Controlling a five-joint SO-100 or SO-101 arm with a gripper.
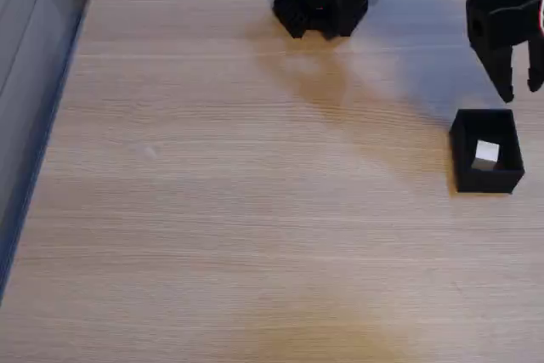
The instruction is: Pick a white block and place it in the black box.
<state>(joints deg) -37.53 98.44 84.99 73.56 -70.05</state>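
Now my gripper (pixel 522 91) hangs above the box (pixel 486 178), jaws apart and empty; the block (pixel 486 153) lies inside, delivered.

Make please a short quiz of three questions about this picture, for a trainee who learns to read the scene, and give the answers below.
1. True or false: the white block lies inside the black box.
2. Where does the gripper stand in the fixed view? A) low at the left edge B) above the box, near the right edge C) at the bottom centre
3. Fill in: the gripper's fingers are ____ and hold nothing.

Key
1. True; the block rests on the box floor.
2. B.
3. Open; its two dark fingertips point down toward the box, with a gap between them.
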